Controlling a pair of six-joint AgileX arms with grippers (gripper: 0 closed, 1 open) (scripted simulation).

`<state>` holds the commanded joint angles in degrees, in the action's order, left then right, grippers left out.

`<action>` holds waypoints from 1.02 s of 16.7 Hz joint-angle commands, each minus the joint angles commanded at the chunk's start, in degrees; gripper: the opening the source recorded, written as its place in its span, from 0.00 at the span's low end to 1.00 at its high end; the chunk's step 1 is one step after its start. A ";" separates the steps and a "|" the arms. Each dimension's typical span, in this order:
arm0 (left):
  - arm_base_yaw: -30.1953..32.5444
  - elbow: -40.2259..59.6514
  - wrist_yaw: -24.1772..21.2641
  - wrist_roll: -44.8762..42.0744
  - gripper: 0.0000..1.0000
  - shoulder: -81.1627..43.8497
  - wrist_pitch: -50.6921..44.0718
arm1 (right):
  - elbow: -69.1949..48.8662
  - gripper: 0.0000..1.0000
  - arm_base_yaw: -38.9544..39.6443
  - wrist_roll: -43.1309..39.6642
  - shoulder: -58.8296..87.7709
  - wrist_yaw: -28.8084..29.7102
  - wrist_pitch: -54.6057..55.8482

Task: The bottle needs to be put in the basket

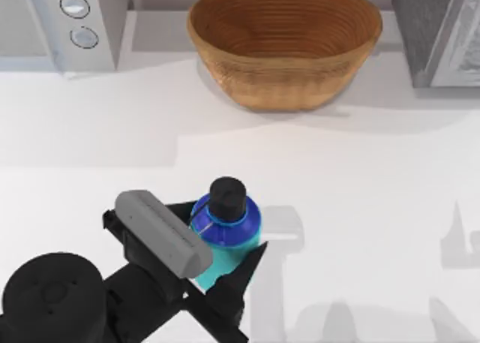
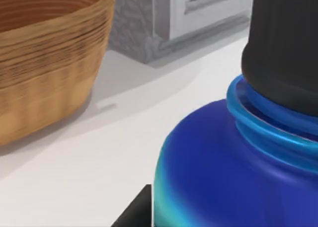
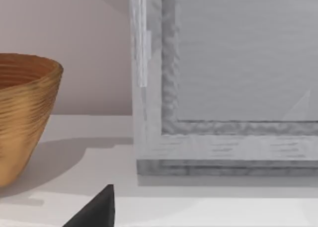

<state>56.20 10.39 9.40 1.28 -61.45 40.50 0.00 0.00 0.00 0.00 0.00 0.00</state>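
Top view: the bottle (image 1: 225,227) is being held at its cyan body by the left tool (image 1: 217,264) on the near-left tabletop (image 1: 360,178), so slipping or clipping the far basket's (image 1: 283,43) rim is being risked.

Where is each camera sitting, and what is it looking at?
Top view: above the table, looking down on the basket, the bottle and the left gripper around it.
Left wrist view: on the left arm, close behind the bottle, facing the basket; one dark fingertip shows.
Right wrist view: on the right arm, facing a grey cabinet; one fingertip shows.
All three share the basket.
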 joint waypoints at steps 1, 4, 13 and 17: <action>0.22 -0.97 0.25 0.05 0.00 2.52 -1.79 | 0.00 1.00 0.00 0.00 0.00 0.00 0.00; 0.62 -2.50 0.66 0.15 0.00 6.36 -4.66 | 0.00 1.00 0.00 0.00 0.00 0.00 0.00; -1.53 3.88 -2.29 -0.36 0.00 0.50 -5.71 | 0.00 1.00 0.00 0.00 0.00 0.00 0.00; -6.51 19.24 -8.38 -1.18 0.00 -11.63 -8.73 | 0.00 1.00 0.00 0.00 0.00 0.00 0.00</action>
<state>49.69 29.63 1.01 0.10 -73.08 31.77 0.00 0.00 0.00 0.00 0.00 0.00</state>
